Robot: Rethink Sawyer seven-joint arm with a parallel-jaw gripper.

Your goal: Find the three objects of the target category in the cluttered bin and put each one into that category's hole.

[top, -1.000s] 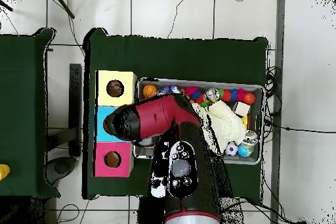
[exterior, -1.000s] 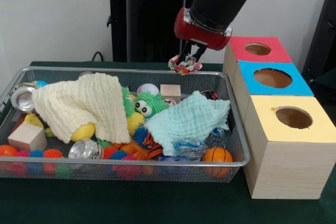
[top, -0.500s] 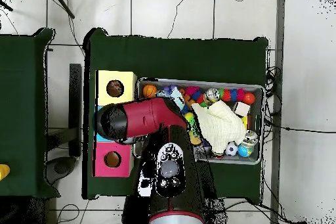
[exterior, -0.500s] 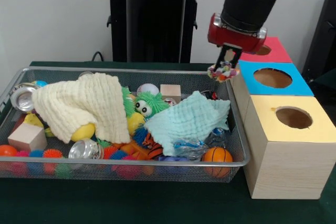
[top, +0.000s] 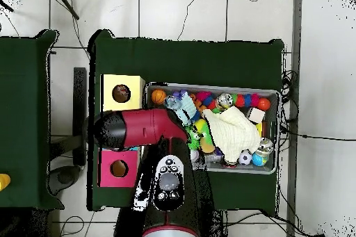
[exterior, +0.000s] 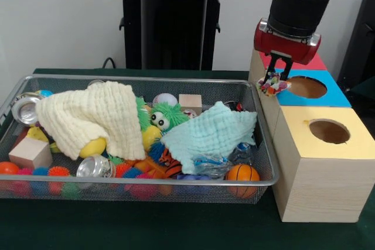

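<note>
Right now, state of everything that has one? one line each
gripper: shut on multicolored toy, over the blue box's near-bin edge
multicolored toy: held, in the air
blue box: hole open, not yet filled
yellow box: hole open
red box: hole open
wire bin: full of clutter
cream cloth: draped over toys
mint cloth: draped over toys

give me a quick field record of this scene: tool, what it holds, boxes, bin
tool: shut on toy, at the blue box's near-bin edge
toy: small, multicoloured, hanging above the box's rim
boxes: red, blue, yellow, each with a round hole on top
bin: wire mesh, holds a cream cloth, a mint cloth and mixed toys
</note>
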